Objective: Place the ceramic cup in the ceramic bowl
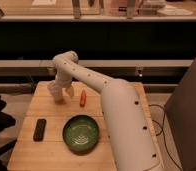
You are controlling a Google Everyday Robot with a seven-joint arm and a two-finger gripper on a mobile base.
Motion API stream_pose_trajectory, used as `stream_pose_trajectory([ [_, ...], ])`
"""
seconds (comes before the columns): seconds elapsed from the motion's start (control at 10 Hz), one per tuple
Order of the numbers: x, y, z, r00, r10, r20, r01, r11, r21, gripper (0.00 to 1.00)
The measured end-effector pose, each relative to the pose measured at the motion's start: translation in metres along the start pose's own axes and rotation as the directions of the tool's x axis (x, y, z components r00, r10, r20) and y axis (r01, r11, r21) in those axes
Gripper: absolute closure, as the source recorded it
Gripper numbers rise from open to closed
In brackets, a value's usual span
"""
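Green ceramic bowl (81,134) sits near on the table (47,109); your hand (62,94) hovers far left, and you cannot tell its grip.

- the gripper (61,94) is seen low over the far left part of the table (51,150); what is held in it, if anything, cannot be told;
- the table's right side is hidden behind the arm (123,120); its near edge is cut off at the bottom;
- the arm's base is cut off below;
- the dark flat object (39,129) and the small orange-red object (83,98) cannot be identified;
- the pattern in the bowl (73,127) cannot be made out.
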Motion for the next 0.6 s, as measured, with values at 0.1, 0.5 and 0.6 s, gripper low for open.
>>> stream_pose_trajectory([
  [0.1, 0.0004, 0.0001, 0.0007, 1.0, -0.002, 0.0, 0.002, 1.0, 0.0, 0.2],
  [0.5, 0.0027, 0.0017, 0.0038, 1.0, -0.006, 0.002, 0.006, 1.0, -0.004, 0.2],
  [0.6, 0.0026, 0.0015, 0.0049, 1.0, -0.008, 0.002, 0.008, 1.0, -0.005, 0.2],
])
